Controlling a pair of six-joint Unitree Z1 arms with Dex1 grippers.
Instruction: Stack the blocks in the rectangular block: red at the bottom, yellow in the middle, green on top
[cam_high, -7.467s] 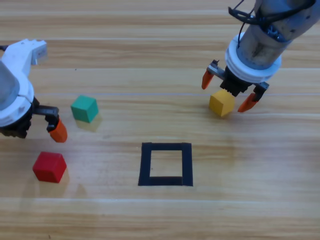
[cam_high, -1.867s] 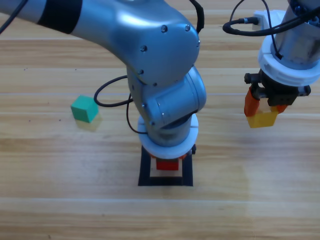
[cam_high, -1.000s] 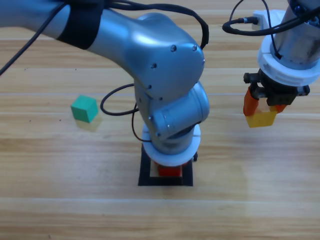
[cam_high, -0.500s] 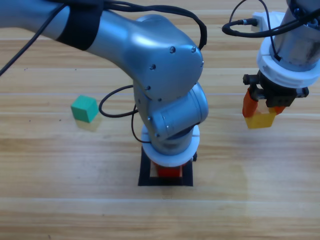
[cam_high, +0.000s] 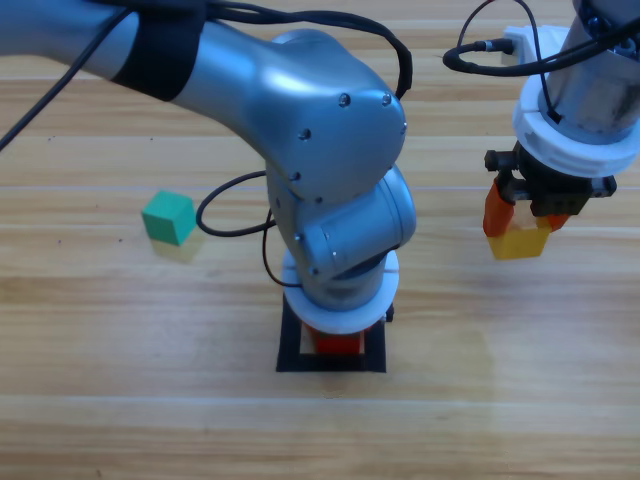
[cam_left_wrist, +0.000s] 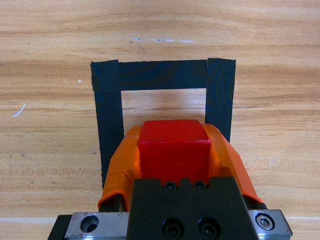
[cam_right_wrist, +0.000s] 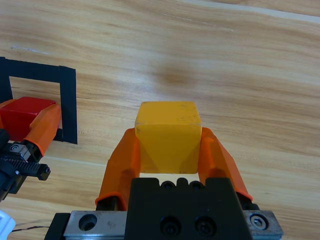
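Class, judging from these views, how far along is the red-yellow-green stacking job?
Nothing is released yet. The left gripper holds the red cube over the tape rectangle. The right gripper holds the yellow cube aside, raised. The green cube lies untouched.

Since 7.5 s ago, L gripper (cam_left_wrist: 173, 150) has carried red cube (cam_left_wrist: 173, 149) from table's left into tape outline (cam_left_wrist: 107, 115); R gripper (cam_right_wrist: 169, 142) has lifted yellow cube (cam_right_wrist: 169, 136) off table, slightly rightward
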